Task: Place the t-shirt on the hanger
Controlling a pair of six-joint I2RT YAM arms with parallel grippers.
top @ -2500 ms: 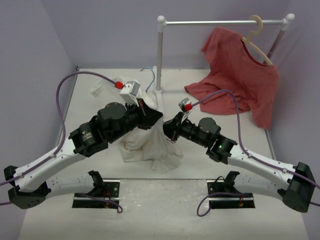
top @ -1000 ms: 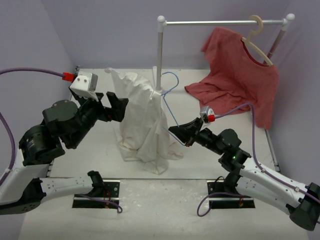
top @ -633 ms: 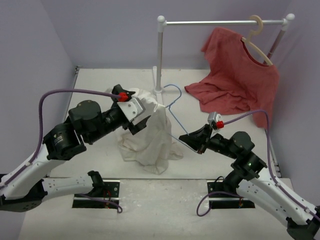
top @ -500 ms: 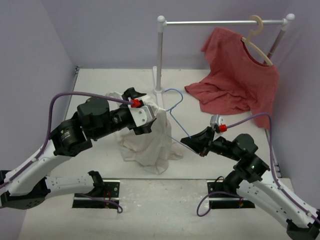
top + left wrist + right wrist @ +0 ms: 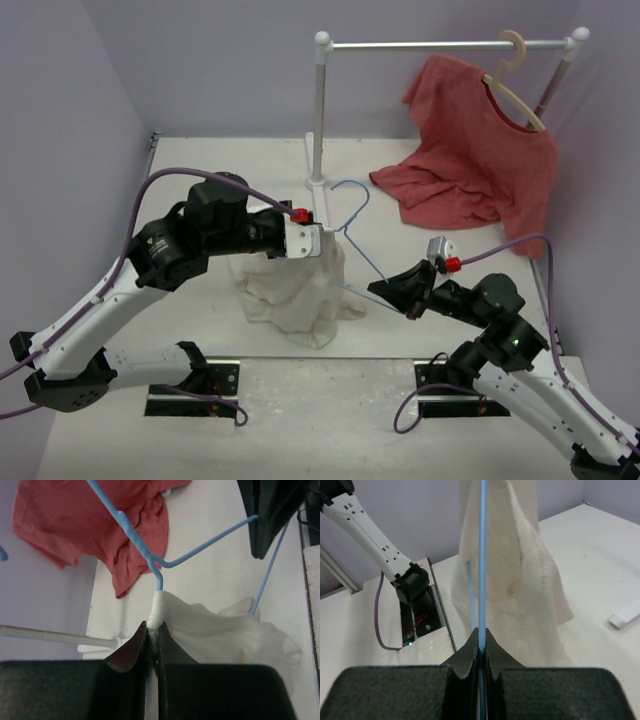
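1. Left wrist view: left gripper (image 5: 152, 632) pinched tight on cream-white wrinkled cotton t-shirt (image 5: 225, 630) (its neck band), thin light-blue wire hanger (image 5: 137, 542) rising at 12 o'clock.
2. Right wrist: right gripper (image 5: 481, 635) clamps hanger wire; t-shirt at 1 o'clock.

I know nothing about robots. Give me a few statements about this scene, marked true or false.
1. The right arm's fingers pinch the blue hanger's wire. True.
2. The red shirt lies folded on the table. False: it hangs from a beige hanger on the rail.
3. The left arm's fingers stand wide open. False: they are closed on the white t-shirt.
4. The blue hanger's hook is outside the white t-shirt. True.
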